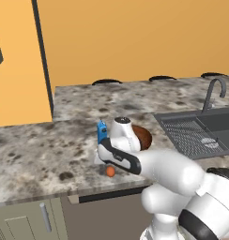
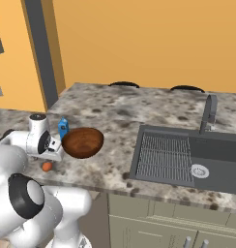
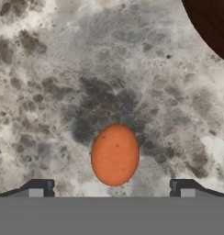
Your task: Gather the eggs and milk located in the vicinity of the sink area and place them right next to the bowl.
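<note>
Looking down past my fingertips, I see the orange egg (image 3: 115, 154) lying on the speckled counter (image 3: 63, 92), straight below my gripper (image 3: 111, 188) and between the two tips. My jaws stand wide apart and hold nothing; both tips sit clear of the egg, one on each side, with bare counter between. The egg's long axis runs away from me. Up and to the right of my hand, the bowl (image 3: 212, 23) shows its dark reddish rim.

From the right base view, my hand hangs over the counter's front edge, the egg (image 2: 47, 166) just under it, the bowl (image 2: 82, 142) close beside my wrist and the blue milk (image 2: 63, 128) standing upright just beyond, near the bowl. The sink (image 2: 187, 160) lies well apart, past the bowl on its far side from me. I cannot make out the pale egg.
</note>
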Motion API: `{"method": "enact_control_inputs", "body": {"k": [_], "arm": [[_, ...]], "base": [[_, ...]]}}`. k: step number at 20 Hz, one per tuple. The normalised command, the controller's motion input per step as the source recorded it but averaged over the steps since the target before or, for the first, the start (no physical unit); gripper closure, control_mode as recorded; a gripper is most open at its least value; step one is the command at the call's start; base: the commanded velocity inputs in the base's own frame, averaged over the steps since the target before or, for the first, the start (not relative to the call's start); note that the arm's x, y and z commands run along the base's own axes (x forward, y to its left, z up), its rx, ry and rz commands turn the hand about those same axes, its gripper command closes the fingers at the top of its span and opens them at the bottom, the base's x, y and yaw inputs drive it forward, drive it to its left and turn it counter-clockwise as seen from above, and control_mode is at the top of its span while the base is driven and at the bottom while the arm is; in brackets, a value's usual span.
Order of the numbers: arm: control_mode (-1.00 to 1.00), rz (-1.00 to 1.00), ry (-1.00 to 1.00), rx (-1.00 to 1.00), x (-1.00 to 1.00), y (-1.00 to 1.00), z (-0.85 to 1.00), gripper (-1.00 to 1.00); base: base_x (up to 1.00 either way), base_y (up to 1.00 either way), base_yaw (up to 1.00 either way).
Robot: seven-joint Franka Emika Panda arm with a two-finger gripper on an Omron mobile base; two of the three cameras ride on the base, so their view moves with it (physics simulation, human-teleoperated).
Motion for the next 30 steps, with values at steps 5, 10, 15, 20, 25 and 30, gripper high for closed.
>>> {"method": "enact_control_inputs", "body": {"k": [5,10,15,20,25,30], "arm": [[-1.00,-0.11,0.09,0.00,-0.19,0.02,-0.26,-1.00],[-1.00,-0.13,0.00,0.00,0.10,0.00,-0.03,-1.00],[-1.00,-0.10,0.00,0.00,0.16,0.00,-0.11,-1.00],[-1.00,-0.08,0.00,0.00,0.00,0.00,-0.28,-1.00],[-1.00,-0.04,0.00,0.00,0.00,0.00,-0.10,-1.00],[-1.00,0.00,0.00,0.00,0.00,0.00,0.00,1.00]], "base": [[0.00,0.00,0.00],[0.00,0.00,0.00],[0.00,0.00,0.00],[0.00,0.00,0.00],[0.00,0.00,0.00],[0.00,0.00,0.00]]}}
